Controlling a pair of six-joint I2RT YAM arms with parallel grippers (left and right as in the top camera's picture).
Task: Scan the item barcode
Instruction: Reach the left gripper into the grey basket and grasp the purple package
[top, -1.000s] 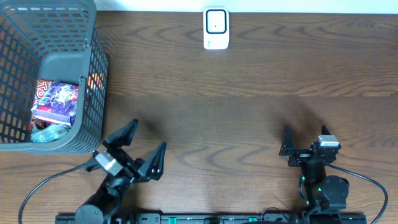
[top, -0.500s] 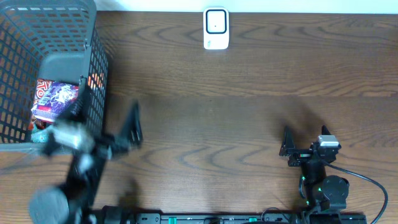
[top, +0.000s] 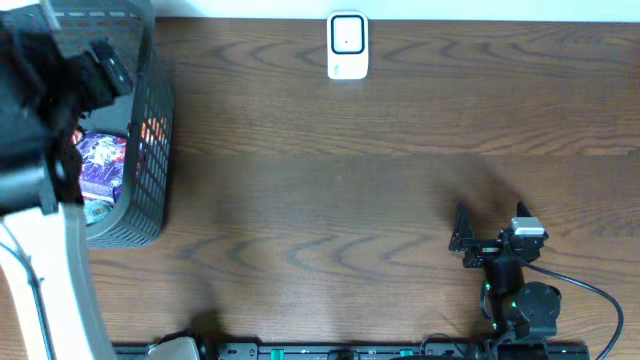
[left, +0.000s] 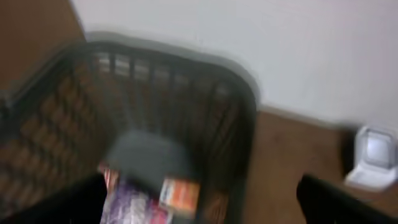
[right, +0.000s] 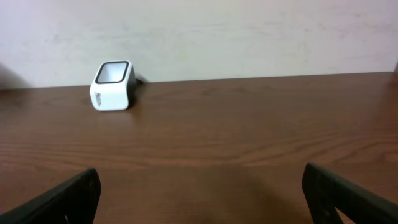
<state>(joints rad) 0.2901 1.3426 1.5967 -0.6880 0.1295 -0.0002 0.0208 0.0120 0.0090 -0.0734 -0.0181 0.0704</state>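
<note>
— What moved?
— Not the right gripper (right: 202, 196), wide open by the tabletop's (top: 400, 180) near edge. The left gripper (left: 199, 202), jaws wide and empty, swung over the basket (top: 150, 150) at the far-left corner.
— So the packet (top: 100, 165) inside likely gets grabbed next; the scanner (top: 347, 45) waits at the far edge.

**Left wrist view (blurred).** The left gripper (left: 200, 204) stands wide open, and its two dark fingertips (left: 59, 202) enter at the lower corners of the frame. Directly ahead of and below the jaws sits a dark mesh basket (left: 186, 59), with its rim tilted across the view. Inside it, ahead of the gap between the fingers, lies a purple-and-white packet (left: 134, 210). An orange-and-white packet (left: 180, 193) lies close beside it, toward the right finger; whether the two touch cannot be told. A grey panel (left: 149, 155) shows just beyond them. Farther ahead, past the right finger, a white scanner (left: 375, 158) stands on the brown table (left: 292, 162) near a pale wall (left: 280, 43).
</note>
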